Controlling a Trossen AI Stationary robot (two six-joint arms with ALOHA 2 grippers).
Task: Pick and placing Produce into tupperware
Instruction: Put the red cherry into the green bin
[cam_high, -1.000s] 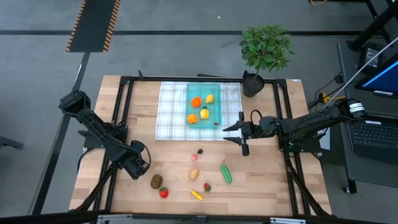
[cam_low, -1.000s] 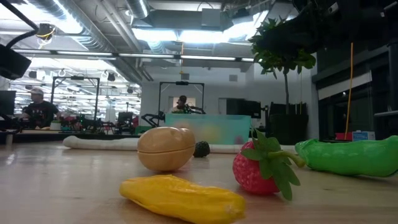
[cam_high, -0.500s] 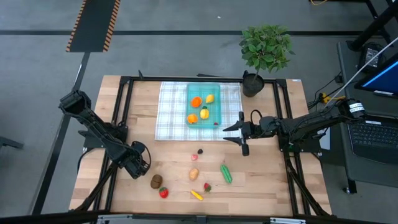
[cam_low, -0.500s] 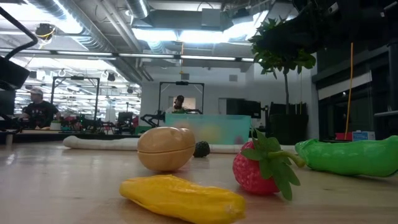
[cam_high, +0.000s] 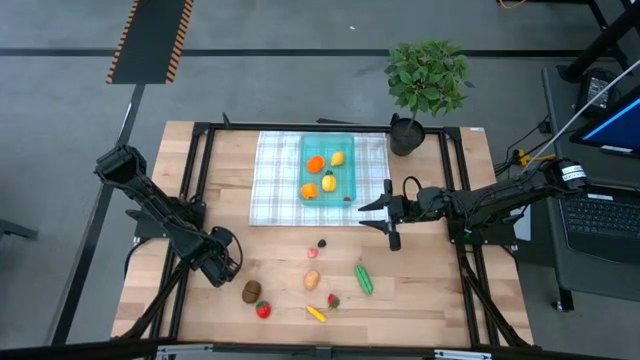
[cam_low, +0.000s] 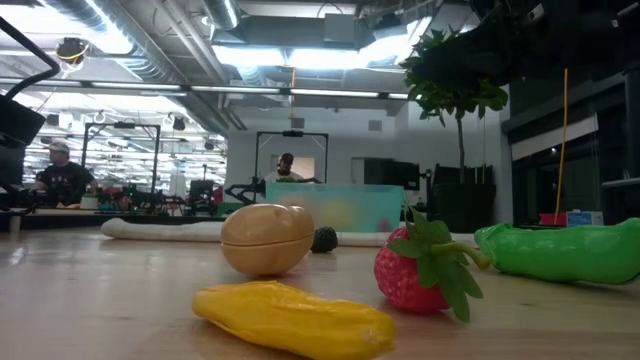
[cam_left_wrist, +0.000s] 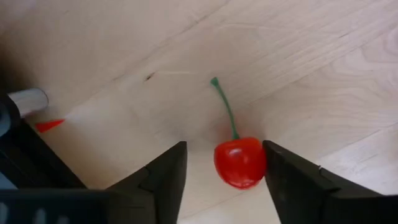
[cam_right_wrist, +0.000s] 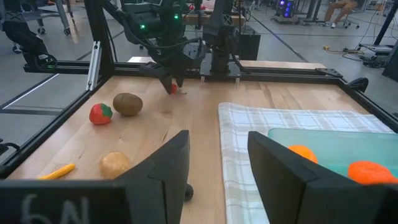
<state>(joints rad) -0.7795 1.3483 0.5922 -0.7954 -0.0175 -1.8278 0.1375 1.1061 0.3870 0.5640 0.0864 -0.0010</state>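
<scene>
Left gripper (cam_high: 222, 262), high view: positioned low over the front-left part of the table (cam_high: 270, 300), with the brown kiwi (cam_high: 251, 291) and a red strawberry (cam_high: 263, 309) just beyond it toward the table's front edge. Right gripper (cam_high: 372, 214): held beside the checked cloth (cam_high: 275, 180), fingers spread, holding nothing. The teal tupperware (cam_high: 328, 140) lies on the cloth just past those fingers and contains two oranges, a lemon, a yellow piece with a green top and a small red berry. The dark berry (cam_high: 322, 241), tan potato (cam_high: 312, 279), green cucumber (cam_high: 364, 279), second strawberry (cam_high: 333, 299) and yellow piece (cam_high: 316, 313) lie on bare wood between the two grippers. A potted plant (cam_high: 428, 78) stands at the far right corner.

Low view: the yellow piece (cam_low: 295, 318), potato (cam_low: 267, 238), strawberry (cam_low: 415, 270) and cucumber (cam_low: 560, 252) fill the foreground; neither gripper is distinguishable.

Left wrist view: the left gripper's fingers (cam_left_wrist: 165, 180) are spread, with a red cherry (cam_left_wrist: 240, 162) on the table between them, close to one finger; contact cannot be determined.

Right wrist view: the right gripper (cam_right_wrist: 217, 168) is open; the tupperware (cam_right_wrist: 323, 146) sits just ahead on the cloth, while the kiwi (cam_right_wrist: 127, 104) and the left gripper (cam_right_wrist: 174, 83) are farther off.
</scene>
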